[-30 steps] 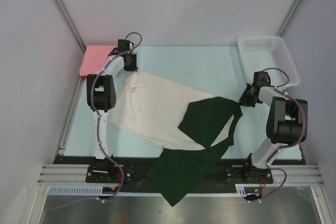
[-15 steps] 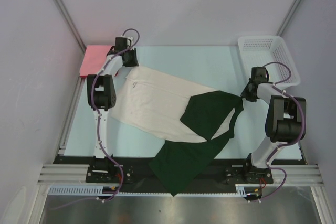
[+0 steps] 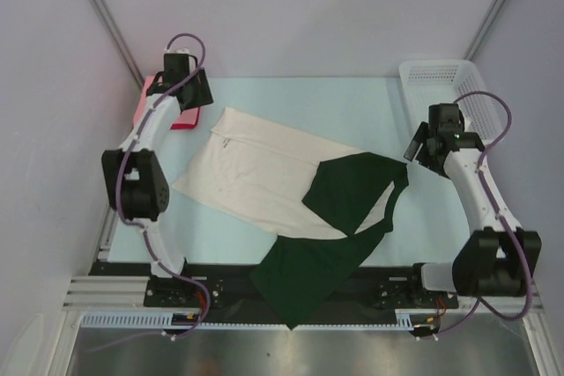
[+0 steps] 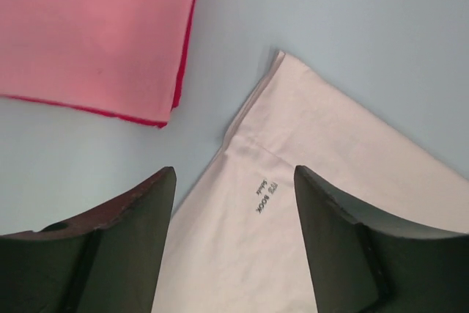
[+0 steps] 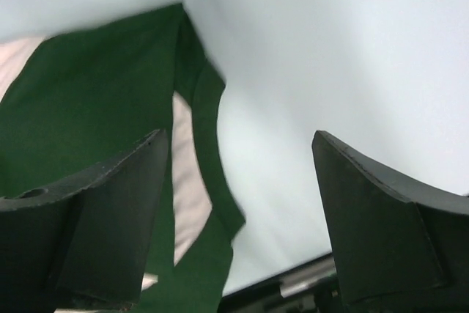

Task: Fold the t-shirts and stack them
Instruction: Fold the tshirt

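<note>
The left gripper [image 4: 233, 181] and right gripper [image 5: 238, 144] hang spread and empty at opposite corners of the cream-and-green shirt [image 3: 264, 178] lying mid-frame, with the folded pink shirt [image 4: 95, 27] at upper left; laying-out looks done, so the next move likely calls for pinching an edge to fold.

Both arms reach forward, elbows bent outward: left claw [image 3: 187, 87], jaws spread and holding nothing, hovers just beyond the far-left corner of the cream-and-green shirt [image 3: 264, 173]; right claw [image 3: 416, 147], likewise spread, hangs beside its right edge.
</note>
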You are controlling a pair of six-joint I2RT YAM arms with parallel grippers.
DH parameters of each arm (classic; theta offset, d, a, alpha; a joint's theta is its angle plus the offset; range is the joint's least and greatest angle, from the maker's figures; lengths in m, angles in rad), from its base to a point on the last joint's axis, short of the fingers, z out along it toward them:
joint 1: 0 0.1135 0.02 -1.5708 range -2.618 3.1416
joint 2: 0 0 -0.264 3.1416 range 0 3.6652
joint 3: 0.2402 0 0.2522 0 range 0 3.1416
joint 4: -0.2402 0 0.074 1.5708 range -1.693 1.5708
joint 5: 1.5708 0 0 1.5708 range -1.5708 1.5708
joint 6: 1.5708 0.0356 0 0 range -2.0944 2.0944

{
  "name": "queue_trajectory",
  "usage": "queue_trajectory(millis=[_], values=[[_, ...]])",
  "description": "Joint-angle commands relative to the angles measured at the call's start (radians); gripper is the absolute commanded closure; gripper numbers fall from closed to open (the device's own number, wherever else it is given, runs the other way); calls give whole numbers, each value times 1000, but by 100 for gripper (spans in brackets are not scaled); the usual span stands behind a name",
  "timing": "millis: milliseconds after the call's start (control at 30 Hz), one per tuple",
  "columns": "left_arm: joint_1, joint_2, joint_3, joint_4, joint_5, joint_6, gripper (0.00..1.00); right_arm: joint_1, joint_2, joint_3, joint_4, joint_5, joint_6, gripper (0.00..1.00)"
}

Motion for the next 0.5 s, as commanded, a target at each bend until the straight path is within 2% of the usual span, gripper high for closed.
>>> queue_trajectory(millis=[0,100,133,167,200,267,367,467], values=[[32,-225,-187,-74,-107,-112,31,96,-128,-4,-202,-34,44,15],[90,-396,-374,-52,-78,-234,35,246,-242,-94,-252,-166,118,16],[118,-439,-493,-35,-54,-254,37,281,-266,-116,-268,-189,142,16],[130,-496,-550,-15,-2,-268,38,316,-291,-137,-286,-250,167,17],[149,-519,-645,16,32,-295,39,394,-344,-186,-285,-292,205,18],[199,-541,-715,31,101,-329,40,482,-398,-222,-291,-359,265,20],[235,-532,-792,65,124,-352,49,665,-474,-291,-249,-409,359,22],[236,-492,-806,79,71,-306,42,832,-492,-345,-210,-448,452,21]])
